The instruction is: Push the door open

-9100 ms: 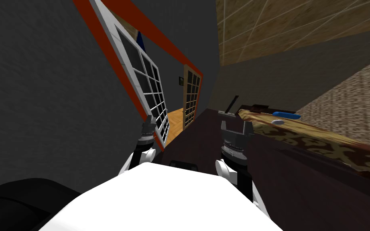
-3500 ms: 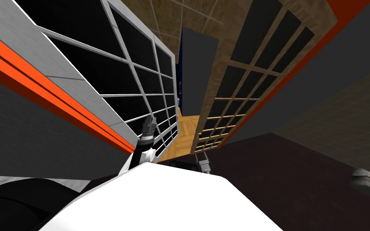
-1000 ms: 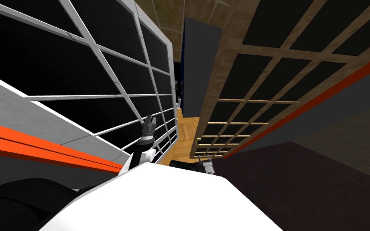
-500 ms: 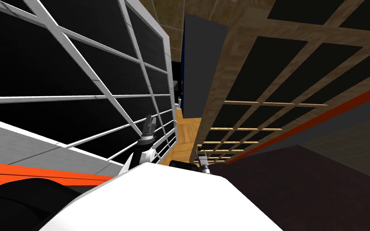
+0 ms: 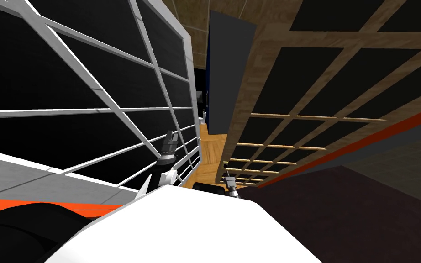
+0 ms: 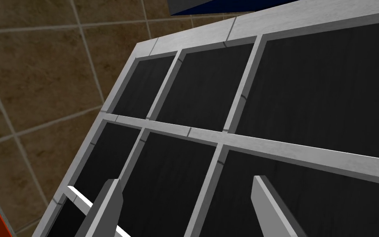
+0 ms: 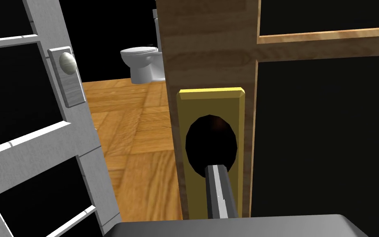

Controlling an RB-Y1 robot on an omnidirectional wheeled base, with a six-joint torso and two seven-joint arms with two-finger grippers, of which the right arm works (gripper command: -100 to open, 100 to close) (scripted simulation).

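Two gridded doors flank a gap. The wooden door with dark panes stands on the right, the white-framed door on the left. In the right wrist view my right gripper is shut, fingers pressed together with nothing between them. Their tip points at the lower part of a dark knob on a yellow plate at the wooden door's edge. Whether they touch is unclear. My left gripper is open, close before the white door's bars. In the head view it rises beside that door, with the right gripper low by the wooden door.
Through the gap lies a wooden floor with a white toilet at its far end. The white door carries a pale round knob. A dark grey panel stands beyond the gap. Dark floor spreads to my right.
My right gripper's fingers have closed from wide open. I have moved slightly closer between the two doors. The left arm holds its pose.
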